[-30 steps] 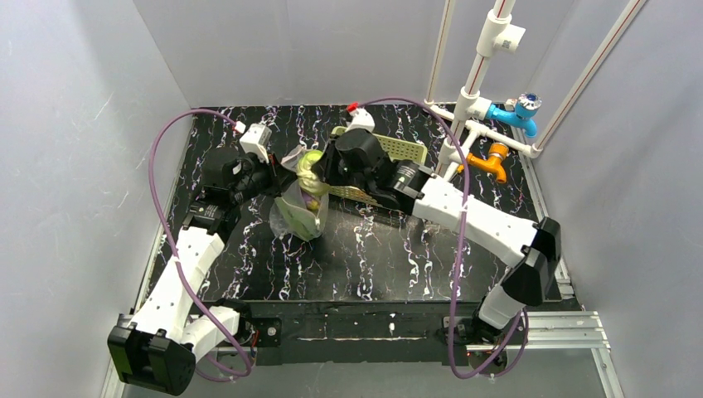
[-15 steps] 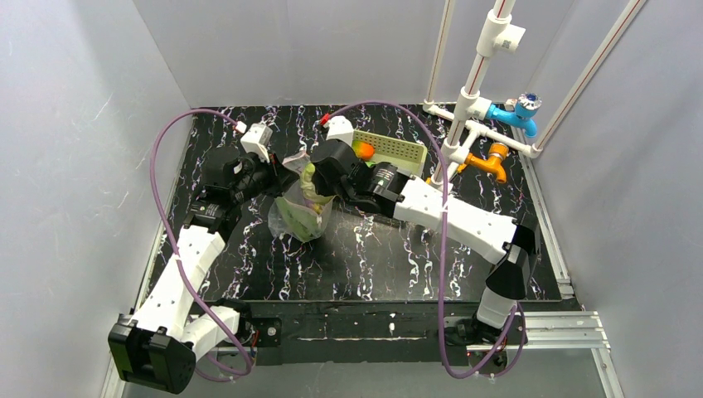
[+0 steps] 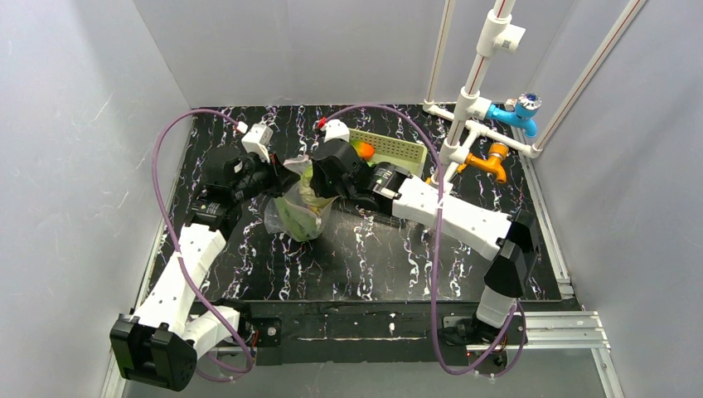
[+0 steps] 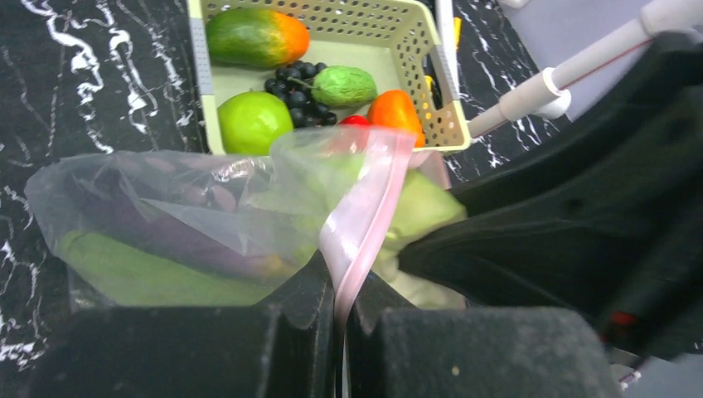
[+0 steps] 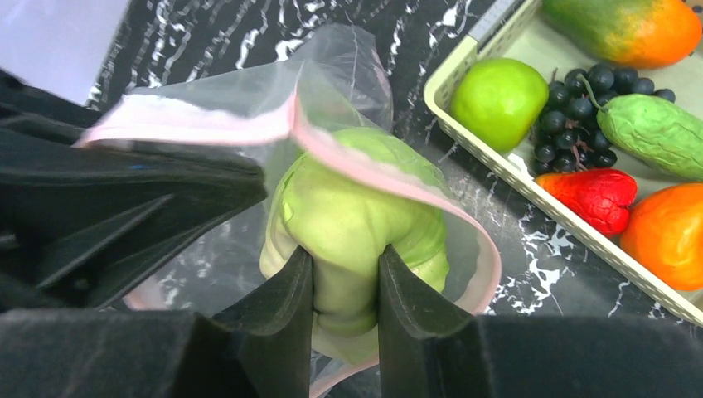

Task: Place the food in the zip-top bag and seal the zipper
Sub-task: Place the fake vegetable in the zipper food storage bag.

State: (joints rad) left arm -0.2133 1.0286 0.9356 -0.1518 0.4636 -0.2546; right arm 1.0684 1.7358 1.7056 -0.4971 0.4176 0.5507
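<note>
The clear zip-top bag (image 3: 297, 214) stands open in the table's middle, with green leaves (image 4: 133, 274) and a dark purple piece inside. My left gripper (image 4: 341, 286) is shut on the pink zipper strip (image 4: 365, 211) and holds the mouth up. My right gripper (image 5: 346, 269) is shut on the pale green cabbage (image 5: 356, 215), which sits in the bag's mouth, ringed by the pink strip (image 5: 398, 178). The cream basket (image 4: 414, 50) holds the mango (image 4: 255, 37), green apple (image 4: 249, 120), grapes, cucumber (image 4: 344, 85), orange (image 4: 396, 110) and a small red piece (image 5: 598, 197).
White pipes with a blue and an orange fitting (image 3: 496, 157) stand at the back right, just beyond the basket (image 3: 398, 149). Grey walls enclose the black marbled table (image 3: 373, 257) on three sides.
My right gripper has lowered the cabbage a little into the bag's mouth. The left gripper keeps its hold on the strip.
</note>
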